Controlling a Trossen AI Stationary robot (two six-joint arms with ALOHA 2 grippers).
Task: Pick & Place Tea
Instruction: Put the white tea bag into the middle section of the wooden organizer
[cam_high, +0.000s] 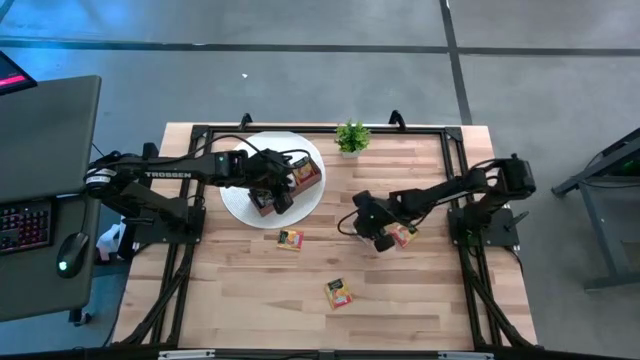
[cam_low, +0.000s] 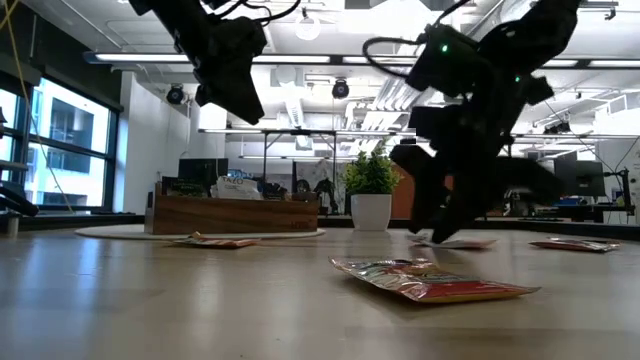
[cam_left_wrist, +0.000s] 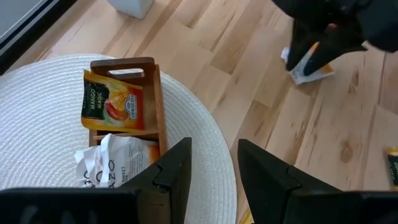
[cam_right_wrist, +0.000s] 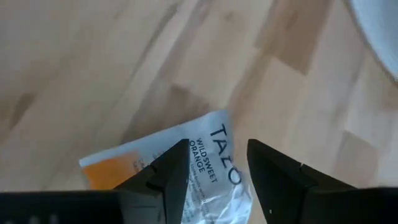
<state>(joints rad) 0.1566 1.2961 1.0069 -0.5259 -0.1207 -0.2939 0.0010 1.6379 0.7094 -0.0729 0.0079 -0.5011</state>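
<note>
My right gripper (cam_right_wrist: 217, 163) is open and points down at a white and orange tea sachet (cam_right_wrist: 186, 163) lying flat on the table right of centre (cam_high: 404, 236). Its fingers stand close above that sachet in the low view (cam_low: 440, 228). My left gripper (cam_left_wrist: 214, 167) hangs open over a round white mat (cam_high: 243, 208). On the mat stands a wooden compartment box (cam_left_wrist: 152, 93). In it are an orange-yellow sachet (cam_left_wrist: 113, 106) and a crumpled white one (cam_left_wrist: 106, 163). My right gripper has a finger (cam_right_wrist: 163, 177) over each side of the white and orange sachet's printed middle (cam_right_wrist: 214, 149), coming from above. The sachet lies flat on the table. I cannot tell whether the fingertips touch it.
Three more orange-red sachets lie flat on the wood: one left of centre (cam_high: 290, 239), one toward the near edge (cam_high: 339, 292) and one on the right, by my right gripper. A small green potted plant (cam_high: 351, 137) stands at the far edge. Black frame rails (cam_high: 455, 160) run along the table's sides.
</note>
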